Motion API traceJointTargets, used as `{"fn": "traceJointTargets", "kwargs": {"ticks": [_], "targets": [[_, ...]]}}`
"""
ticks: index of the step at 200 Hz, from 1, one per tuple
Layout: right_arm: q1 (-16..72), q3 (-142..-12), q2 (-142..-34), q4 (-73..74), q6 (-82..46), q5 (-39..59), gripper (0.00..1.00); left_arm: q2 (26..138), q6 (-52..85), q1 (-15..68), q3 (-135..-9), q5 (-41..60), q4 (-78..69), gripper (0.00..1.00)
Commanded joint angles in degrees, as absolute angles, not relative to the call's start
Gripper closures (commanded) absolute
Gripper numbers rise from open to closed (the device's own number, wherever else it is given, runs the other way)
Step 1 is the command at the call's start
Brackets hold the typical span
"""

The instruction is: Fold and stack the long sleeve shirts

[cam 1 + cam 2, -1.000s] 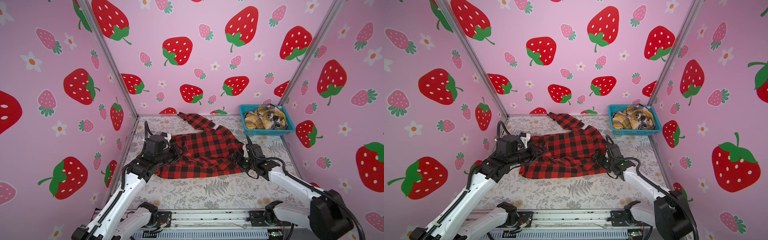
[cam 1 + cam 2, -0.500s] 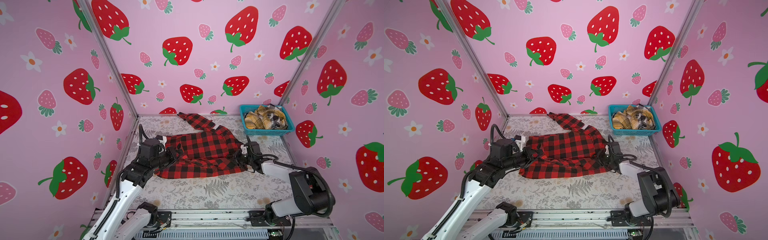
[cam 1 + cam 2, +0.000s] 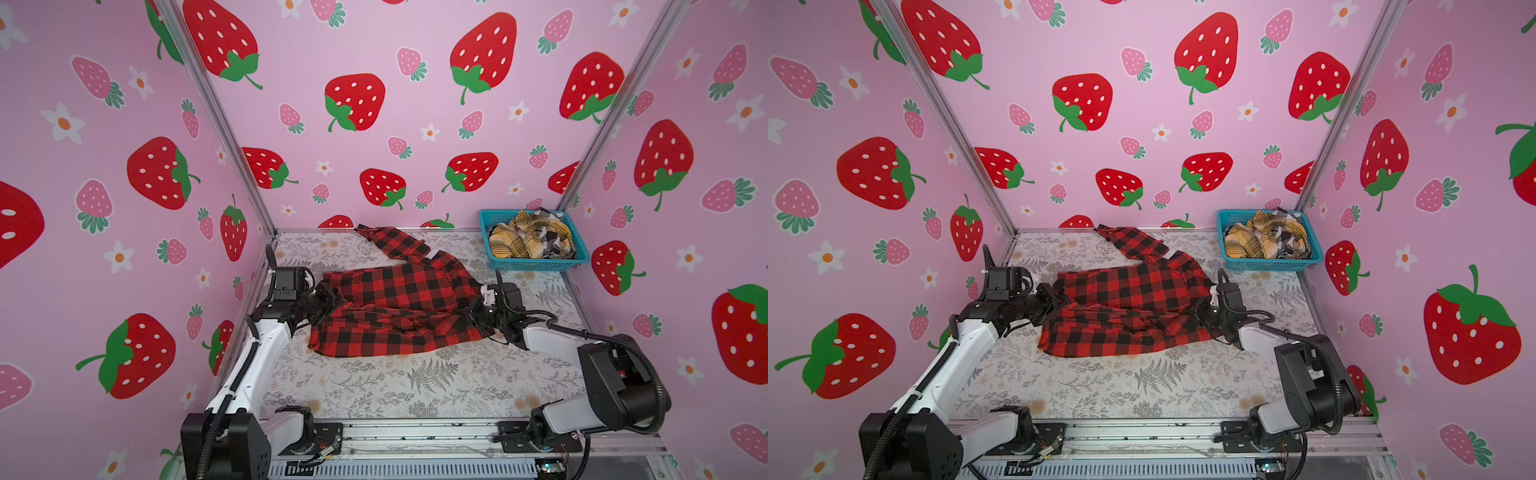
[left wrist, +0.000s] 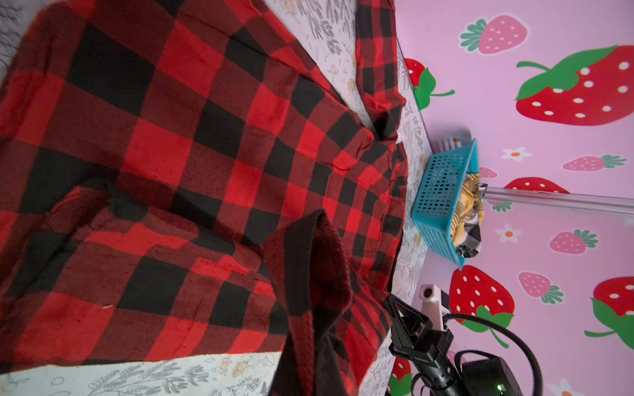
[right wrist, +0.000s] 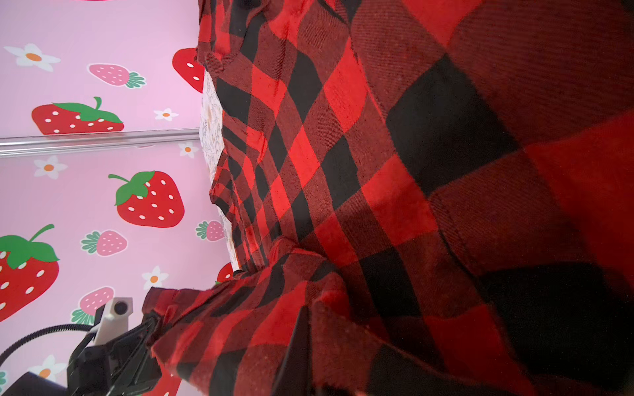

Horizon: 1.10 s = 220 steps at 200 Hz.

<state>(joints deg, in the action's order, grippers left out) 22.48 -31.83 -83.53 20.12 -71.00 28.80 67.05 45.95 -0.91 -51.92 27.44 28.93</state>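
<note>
A red-and-black check long sleeve shirt (image 3: 395,307) (image 3: 1129,307) lies rumpled across the middle of the table, one sleeve trailing toward the back wall. My left gripper (image 3: 328,305) (image 3: 1054,305) is shut on its left edge. My right gripper (image 3: 473,318) (image 3: 1202,318) is shut on its right edge. In the left wrist view the shirt (image 4: 206,154) fills most of the frame and a bunched fold covers the jaws. The right wrist view shows the cloth (image 5: 377,171) pinched into a ridge at the jaws. A mustard-yellow plaid shirt (image 3: 519,243) and a black-white plaid shirt (image 3: 550,239) lie crumpled in the basket.
A teal mesh basket (image 3: 536,264) (image 3: 1271,264) (image 4: 439,199) stands in the back right corner. Pink strawberry walls close in the left, back and right sides. A floral-print cloth (image 3: 395,386) covers the table in front of the shirt.
The right gripper moved in to the shirt's right edge and shut on it. The left arm drew slightly left, still holding the left edge.
</note>
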Motion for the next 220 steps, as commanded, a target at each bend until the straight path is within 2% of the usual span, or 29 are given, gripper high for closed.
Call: {"fn": "traceJointTargets", "kwargs": {"ticks": [1,23,66,85,111,122,128,143,156,188,220], "targets": [[22.4,-27.4,-82.6,25.8,-72.3,27.3,1.0,66.4,40.6,-3.2,-50.3,24.8,29.9,1.0],[23.0,-23.7,-82.7,29.6,-73.0,27.1,1.0,68.6,38.1,-5.6,-46.2,20.9,32.2,1.0],[26.0,-21.6,-84.8,31.1,-73.0,26.4,0.99,76.6,37.7,-7.1,-43.9,19.9,30.0,1.0],[26.7,-21.5,-84.5,29.9,-72.9,25.4,0.85,78.3,37.6,-7.3,-45.5,19.0,30.6,1.0],[26.0,-22.8,-84.2,24.9,-71.3,23.2,0.55,77.8,36.6,-7.4,-48.8,18.6,34.0,1.0],[25.1,-23.3,-84.6,23.9,-71.1,22.9,0.5,76.8,36.1,-7.4,-49.8,18.7,35.5,1.0],[24.7,-23.6,-84.7,23.7,-71.0,22.9,0.54,76.2,35.7,-7.4,-50.1,18.6,36.3,1.0],[24.2,-24.7,-84.6,22.6,-70.4,22.8,0.79,74.5,34.8,-7.5,-50.4,18.1,38.0,1.0],[24.4,-26.2,-84.3,21.2,-69.5,22.8,0.91,73.5,33.9,-7.5,-50.2,17.1,39.0,1.0],[25.5,-27.0,-83.1,19.5,-68.5,22.8,0.98,76.2,32.8,-9.1,-48.7,14.6,38.3,1.0],[27.2,-25.0,-83.6,20.3,-68.9,22.3,0.97,82.6,33.6,-9.8,-47.5,16.0,35.1,1.0]]}}
